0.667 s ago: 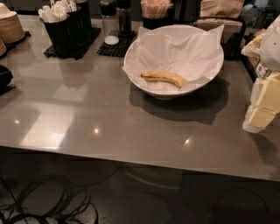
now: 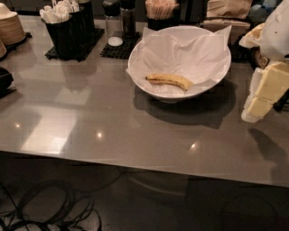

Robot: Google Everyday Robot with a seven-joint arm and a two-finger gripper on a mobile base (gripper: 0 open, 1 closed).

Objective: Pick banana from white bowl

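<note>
The banana is small, yellow and brown-bruised. It lies on its side on crinkled white paper in the front part of the white bowl, which stands on the grey counter at centre right. My gripper, cream-coloured, hangs at the right edge of the view. It is to the right of the bowl, above the counter, and clear of both bowl and banana. It holds nothing that I can see.
Behind the bowl stand black caddies with white utensils, shakers, a cup of wooden sticks and paper bags. Stacked tan plates sit at far left. The grey counter's front edge runs across the lower view, with cables on the floor below.
My gripper has shifted a little up and to the left, toward the bowl. The banana and bowl have not moved.
</note>
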